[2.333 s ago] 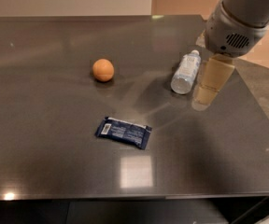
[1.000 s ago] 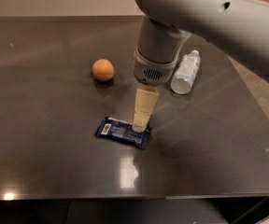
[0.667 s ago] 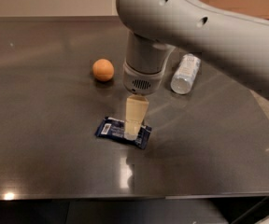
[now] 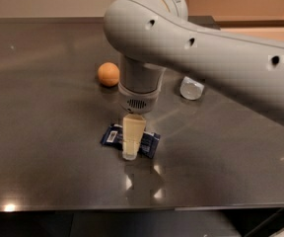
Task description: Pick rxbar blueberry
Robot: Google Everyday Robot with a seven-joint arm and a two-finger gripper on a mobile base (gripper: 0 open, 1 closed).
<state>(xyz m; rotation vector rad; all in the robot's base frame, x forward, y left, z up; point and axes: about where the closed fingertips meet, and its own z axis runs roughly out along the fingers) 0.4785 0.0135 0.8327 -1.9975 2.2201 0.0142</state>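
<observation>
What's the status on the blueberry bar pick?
Gripper low over middle of flat dark-blue snack bar wrapper, lying on dark table. Orange ball and clear plastic bottle behind, well apart.

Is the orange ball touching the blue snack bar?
No, the ball sits apart, farther back on the table, while the hand reaches down onto the snack bar.

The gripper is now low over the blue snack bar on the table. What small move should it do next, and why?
Probably take hold of the snack bar right there, with no sideways shift. The gripper stands upright over the bar's middle, its tip down at the table surface, wrapper showing on both sides. The orange ball and the bottle lie well apart.
</observation>
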